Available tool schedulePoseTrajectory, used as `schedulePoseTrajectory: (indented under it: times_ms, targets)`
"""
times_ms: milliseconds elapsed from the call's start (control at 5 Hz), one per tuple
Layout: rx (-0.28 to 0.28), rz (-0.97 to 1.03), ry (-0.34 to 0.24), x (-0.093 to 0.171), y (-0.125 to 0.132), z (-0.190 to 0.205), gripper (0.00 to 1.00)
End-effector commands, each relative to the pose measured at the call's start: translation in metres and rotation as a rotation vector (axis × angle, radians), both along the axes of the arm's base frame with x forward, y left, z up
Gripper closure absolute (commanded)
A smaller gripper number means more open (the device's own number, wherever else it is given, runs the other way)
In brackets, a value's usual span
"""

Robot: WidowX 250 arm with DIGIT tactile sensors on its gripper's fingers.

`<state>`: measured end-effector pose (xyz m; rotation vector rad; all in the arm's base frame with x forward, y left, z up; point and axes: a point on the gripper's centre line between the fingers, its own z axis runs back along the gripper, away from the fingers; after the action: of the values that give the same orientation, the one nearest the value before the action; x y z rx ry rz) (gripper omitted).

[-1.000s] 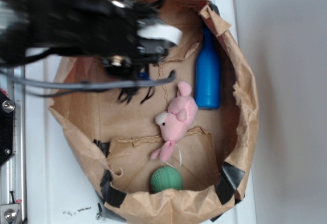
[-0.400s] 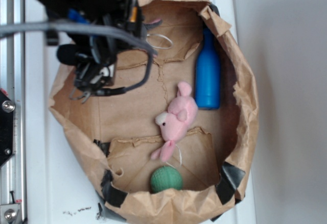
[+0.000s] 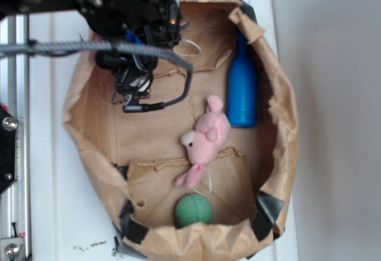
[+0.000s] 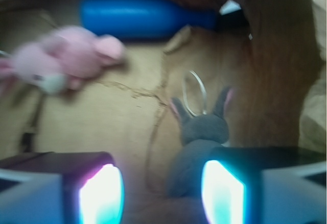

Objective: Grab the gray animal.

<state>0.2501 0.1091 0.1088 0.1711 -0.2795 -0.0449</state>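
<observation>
Overhead and wrist views of a torn brown paper bag (image 3: 280, 124) opened flat into a shallow basin on a white surface (image 3: 47, 213). The gripper (image 4: 162, 191) hangs inside the bag near its upper-left wall, jaws parted wide with the gray animal between them and nothing held; its two pads (image 4: 102, 196) glow pale blue in the wrist view. The gray animal (image 4: 200, 137) lies on the bag floor close to the bag's far wall, its body just at the inner edge of the right-hand pad, head and two pink-lined ears pointing away from the camera, and a loop of thin pale string (image 4: 194, 94) resting beyond the ears. In the overhead view the arm hides the gray animal; only the string loop (image 3: 190, 48) and an ear tip show. Elsewhere in the bag: a pink plush animal (image 3: 205, 137) near the centre, a blue bottle (image 3: 242, 88) lying along the right wall, and a green ball (image 3: 193, 209) against the near wall.
</observation>
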Motion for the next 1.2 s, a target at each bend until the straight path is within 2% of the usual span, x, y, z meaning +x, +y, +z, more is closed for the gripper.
schedulePoseTrajectory:
  times_ms: [0, 200, 600, 800, 1000]
  targets:
    - [0.144, 0.006, -0.009, 0.009, -0.006, -0.028, 0.0]
    - [0.236, 0.009, 0.009, 0.015, -0.003, -0.056, 0.0]
    - [0.13, -0.012, 0.055, 0.024, 0.032, -0.082, 0.0]
    - [0.117, -0.018, 0.037, 0.023, 0.028, -0.076, 0.0]
    - [0.128, 0.009, 0.014, 0.02, 0.023, -0.068, 1.0]
